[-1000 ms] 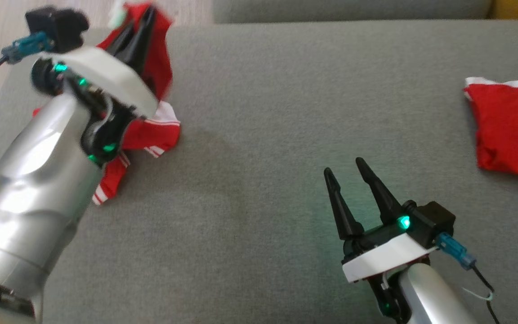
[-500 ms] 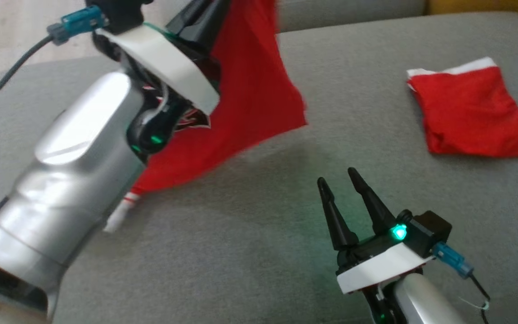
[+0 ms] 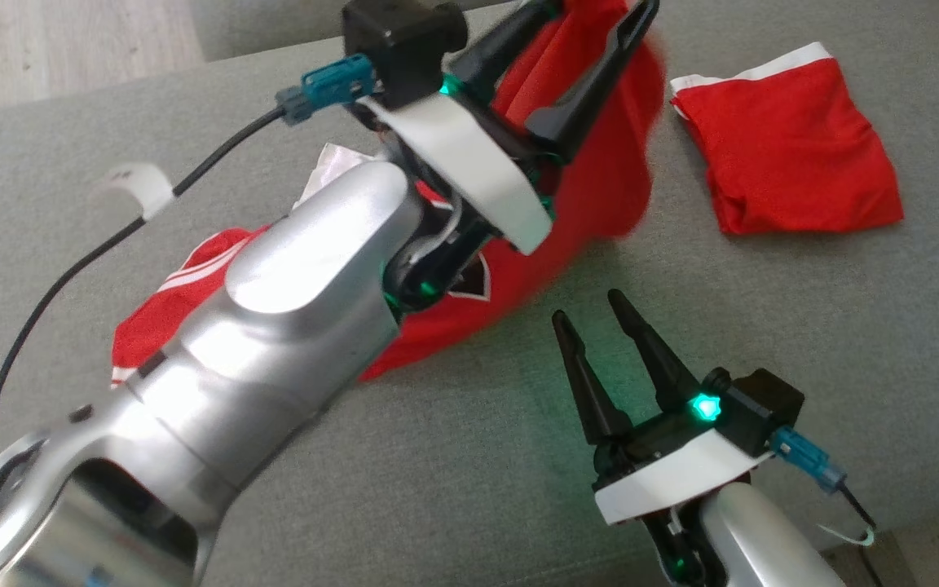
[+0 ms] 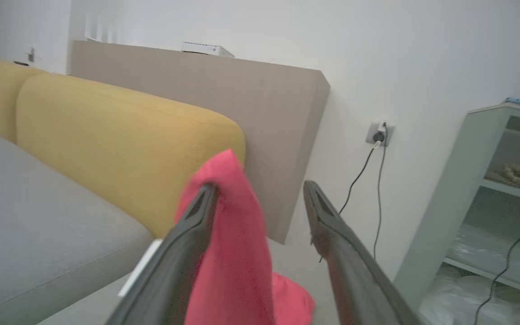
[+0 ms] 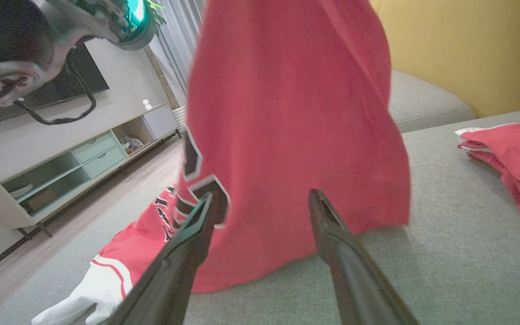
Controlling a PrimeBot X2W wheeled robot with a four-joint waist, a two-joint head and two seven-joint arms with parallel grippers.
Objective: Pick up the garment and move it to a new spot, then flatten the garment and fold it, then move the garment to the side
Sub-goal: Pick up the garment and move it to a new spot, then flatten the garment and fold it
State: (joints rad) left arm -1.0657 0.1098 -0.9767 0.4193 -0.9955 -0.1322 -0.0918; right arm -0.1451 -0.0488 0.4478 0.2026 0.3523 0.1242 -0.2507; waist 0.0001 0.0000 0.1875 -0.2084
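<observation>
I'm holding left fingers (image 3: 600,73) spread, red cloth jersey (image 3: 592,196) draping off one | right fingers (image 3: 649,350) gaping, empty | risk: fabric snagging, bunching on grey sofa cushion (image 3: 763,367)

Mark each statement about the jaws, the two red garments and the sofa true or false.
1. The left jaws stand apart, and the red garment hangs over one finger. True.
2. The right jaws clamp the folded garment. False: they are open and empty above the grey sofa, apart from that garment.
3. The sofa's backrest is yellow. True.
4. The folded garment lies on the floor. False: it lies on the sofa seat.
</observation>
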